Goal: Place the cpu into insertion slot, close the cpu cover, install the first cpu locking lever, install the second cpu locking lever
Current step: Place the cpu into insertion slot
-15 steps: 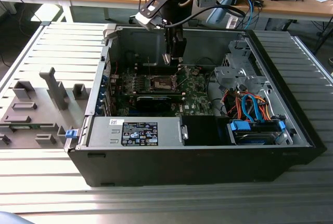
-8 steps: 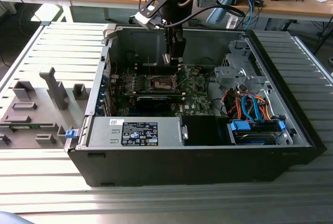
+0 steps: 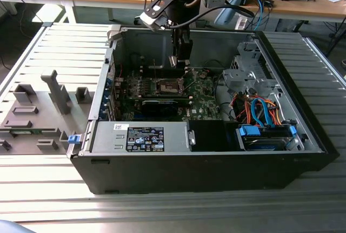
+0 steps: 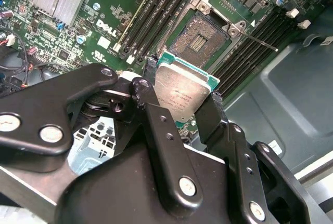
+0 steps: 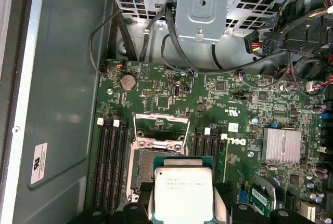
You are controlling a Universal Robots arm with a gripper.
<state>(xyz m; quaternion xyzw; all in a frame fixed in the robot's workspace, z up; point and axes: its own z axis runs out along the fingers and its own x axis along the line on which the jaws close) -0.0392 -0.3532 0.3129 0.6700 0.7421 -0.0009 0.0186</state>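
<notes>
Silver-grey metal was seen on top of the cpu (image 4: pixel 182 91), which was pinched by its edges between the two black fingers (image 4: pixel 156 130) of the gripper (image 4: pixel 182 99). In the exterior view the gripper (image 3: pixel 181 60) was hung in the upper middle of the frame, just above the green circuit board (image 3: pixel 203 90). The cpu was held up in the air near the insertion slot (image 4: pixel 200 34) and had not been set into it. The slot looked dark, open and empty. In the first wrist view the cpu cover (image 5: pixel 158 143) was seen tipped up beside the slot, so the way in seemed free. A thin metal lever (image 4: pixel 257 39) was swung out to one side. To do this step well, it was judged that the chip should be kept flat, lined up square with the slot, and let down softly, never pushed, since the tiny pins could likely be bent. The big black computer case (image 3: pixel 189 173) was laid open across the middle of the exterior view, and the board, a grey box with a label (image 3: pixel 143 135), blue parts (image 3: pixel 254 133) and coloured cables (image 3: pixel 259 108) were held inside it.
</notes>
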